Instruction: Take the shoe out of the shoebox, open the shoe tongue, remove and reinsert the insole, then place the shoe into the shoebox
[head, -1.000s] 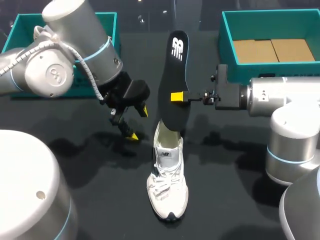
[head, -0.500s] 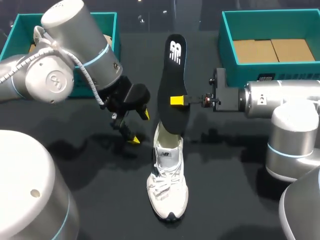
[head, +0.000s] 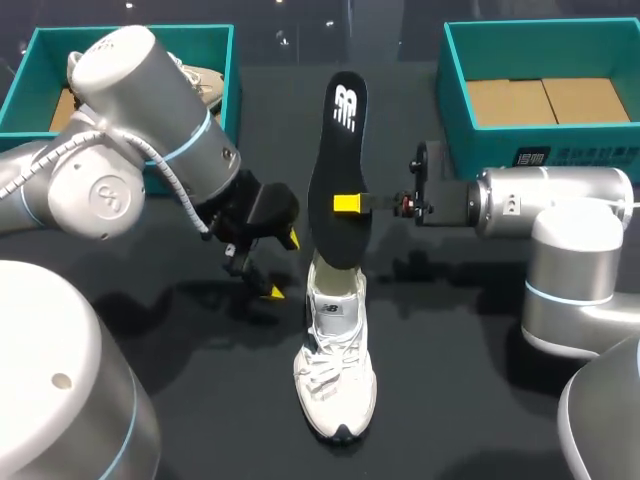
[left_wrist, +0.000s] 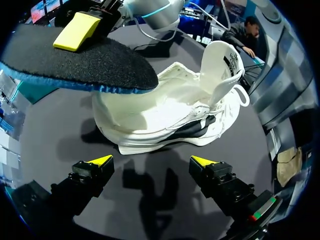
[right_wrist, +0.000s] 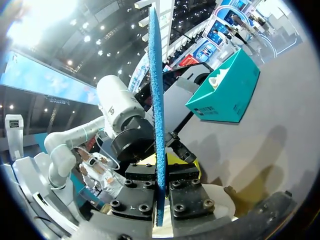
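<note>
One insole (head: 337, 165) between right fingers (head: 347, 203)

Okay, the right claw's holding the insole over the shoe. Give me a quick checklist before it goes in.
1. Right claw shut on insole: ok, clamped below mid-length.
2. Insole's lower end over the shoe opening: ok, above it, not yet inside.
3. Tongue pulled open: ok, it stands up off the opening.
4. Left claw clear of the insole's path: ok, open, beside the shoe and apart from it.
5. Shoe upright on its sole: ok.
6. Shoe braced against sliding: not ok, nothing holds it.
</note>
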